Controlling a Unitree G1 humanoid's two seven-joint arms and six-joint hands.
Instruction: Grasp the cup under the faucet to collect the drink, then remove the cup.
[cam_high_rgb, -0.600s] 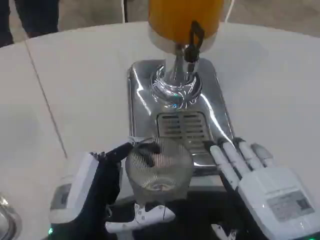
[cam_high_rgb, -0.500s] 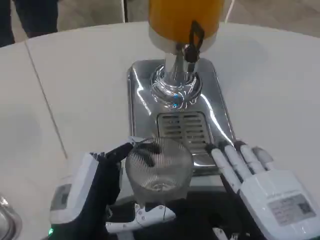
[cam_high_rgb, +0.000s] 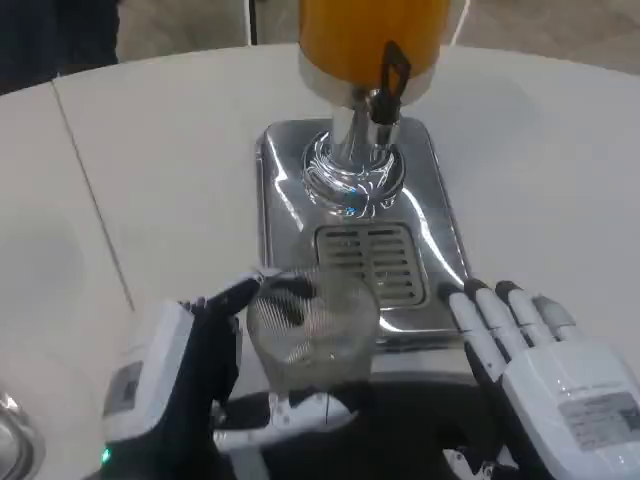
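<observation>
- Cup (cam_high_rgb: 312, 335): clear ribbed glass, upright, at the near edge of the steel drip tray (cam_high_rgb: 440, 225), near of the grille (cam_high_rgb: 367, 262) and not yet under the faucet (cam_high_rgb: 385, 100).
- Left hand (cam_high_rgb: 195, 385) wraps the cup from its left side, one finger across the far rim and a thumb curling under on the near side (the cup looks empty).
- Right hand (cam_high_rgb: 545, 375) is held above the bench (cam_high_rgb: 160, 180), fingers straight and close together, holding nothing, just right of the tray's near corner.
- Dispenser (cam_high_rgb: 370, 35), with its orange tank, stands at the far end of the tray; its faucet points down over the chrome base.
- To do this step well, I judge the left hand should carry the cup level toward the far side, centre its mouth beneath the faucet, and keep the grip low so the rim is free.
- Right hand seems best placed to work the black lever (cam_high_rgb: 392, 68).
</observation>
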